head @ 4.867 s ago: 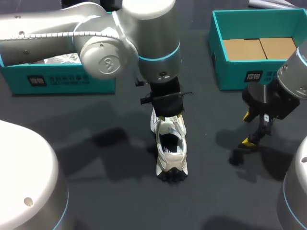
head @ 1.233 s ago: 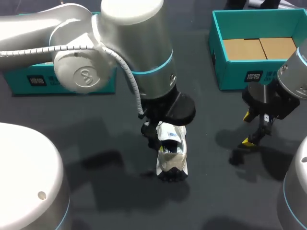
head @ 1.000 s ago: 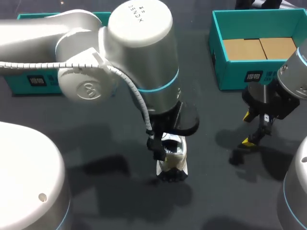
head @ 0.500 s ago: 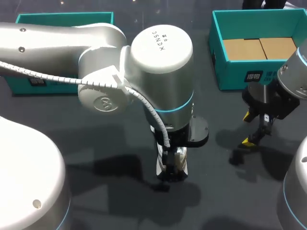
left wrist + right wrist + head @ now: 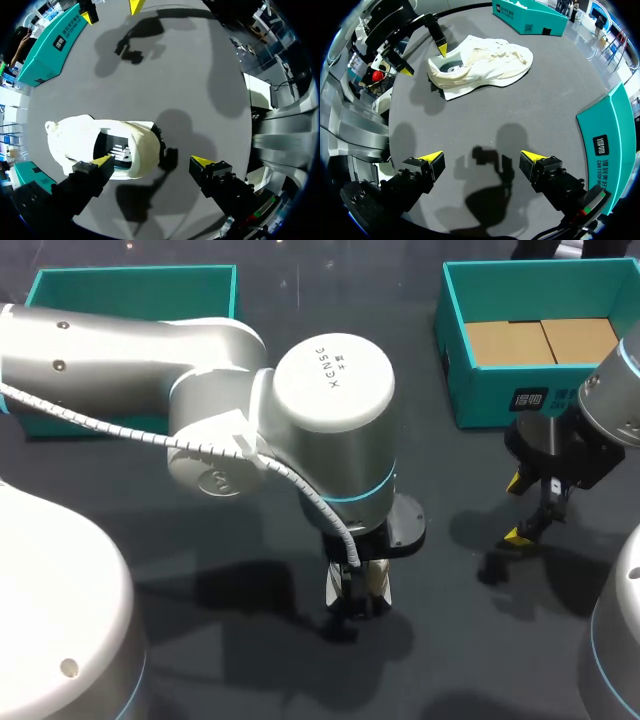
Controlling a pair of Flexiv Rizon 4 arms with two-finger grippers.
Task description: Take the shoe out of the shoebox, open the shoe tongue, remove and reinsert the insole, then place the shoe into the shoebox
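Observation:
The white shoe stands upright on the dark table, its opening and dark insole showing. My left gripper hangs open above its heel end: one yellow tip is over the opening, the other is past the heel over bare table. In the head view the left wrist covers most of the shoe. The right wrist view shows the shoe lying ahead, with the left gripper over its heel. My right gripper is open and empty, well to the shoe's right.
A teal shoebox with brown cardboard inside stands at the back right. Another teal box stands at the back left, partly behind my left arm. Dark bare table lies between the shoe and the right gripper.
My left arm has swung forward and down over the shoe, its wrist turning, and now hides most of it. The shoe and the right arm have not moved.

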